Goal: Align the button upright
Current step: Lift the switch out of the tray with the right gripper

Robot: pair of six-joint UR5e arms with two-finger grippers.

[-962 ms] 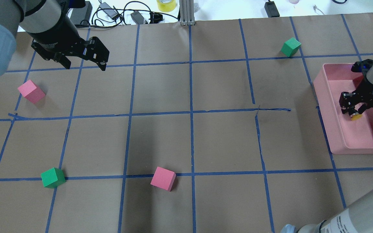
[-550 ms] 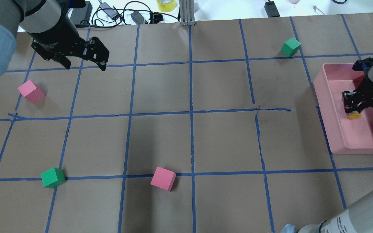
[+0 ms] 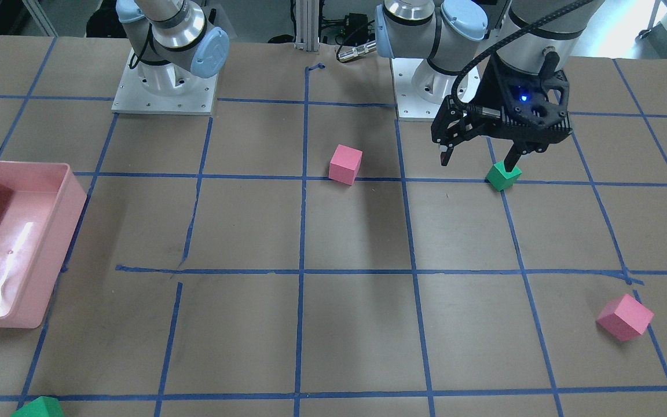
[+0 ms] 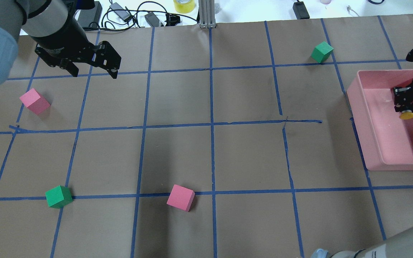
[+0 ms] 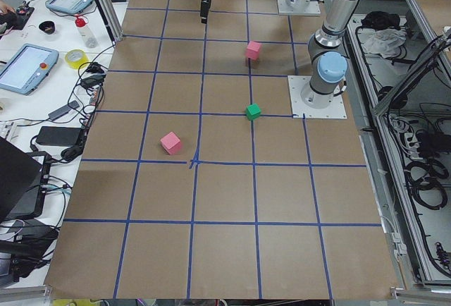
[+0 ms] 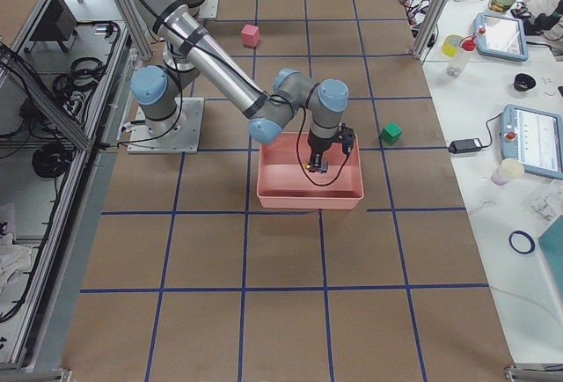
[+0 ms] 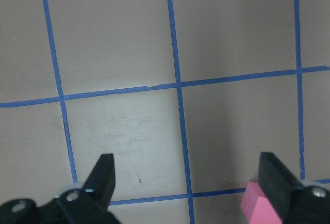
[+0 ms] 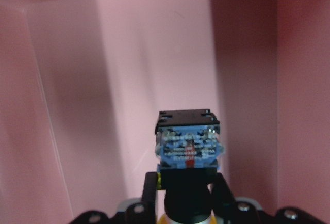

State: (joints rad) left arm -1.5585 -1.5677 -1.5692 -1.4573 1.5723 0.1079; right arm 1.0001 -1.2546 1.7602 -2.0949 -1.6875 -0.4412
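Note:
The button point(image 8: 188, 149) is held in my right gripper point(image 8: 185, 195) inside the pink bin point(image 4: 375, 143). In the right wrist view its silvery-blue contact block points away from the camera, the black body sits between the fingers point(image 8: 149, 190), and the yellow cap is nearest the wrist. In the overhead view the yellow cap point(image 4: 406, 115) shows just below the right gripper point(image 4: 409, 104). The right gripper also shows in the right side view point(image 6: 321, 160). My left gripper point(image 4: 93, 68) is open and empty, raised over the table's far left, with both fingers apart in its wrist view point(image 7: 188, 177).
Two pink cubes point(image 4: 34, 101) point(image 4: 180, 197) and two green cubes point(image 4: 58, 196) point(image 4: 322, 52) lie scattered on the brown, blue-taped table. The bin's walls point(image 8: 46, 105) surround the button. Cables and a tape roll point(image 4: 184, 5) lie beyond the far edge.
My right gripper, holding the button, has moved up inside the bin. The left arm has not moved.

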